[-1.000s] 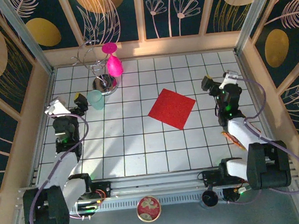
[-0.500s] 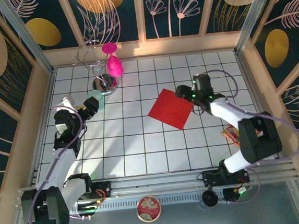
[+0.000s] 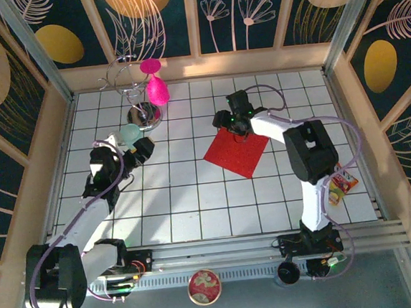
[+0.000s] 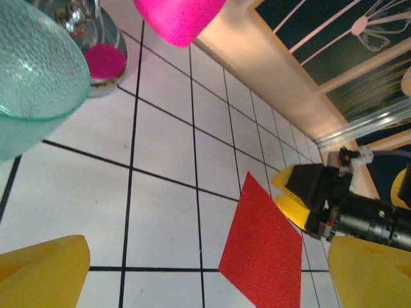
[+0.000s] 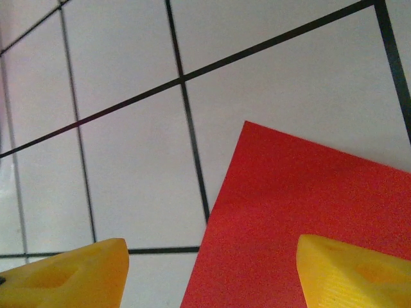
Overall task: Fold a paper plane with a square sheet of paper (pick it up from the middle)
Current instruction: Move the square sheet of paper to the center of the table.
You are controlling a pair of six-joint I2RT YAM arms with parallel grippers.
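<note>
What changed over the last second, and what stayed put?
The right gripper swung from the right side inward to the far corner of the thin bright red square sheet of paper, still open. The left gripper shifted inward, beside the translucent teal cup. Nothing was gripped; sheet, cup and magenta plastic goblet stayed put.

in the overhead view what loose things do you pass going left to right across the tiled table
translucent teal plastic cup → magenta plastic goblet → flat bright red square sheet of paper → small colourful snack packet
</note>
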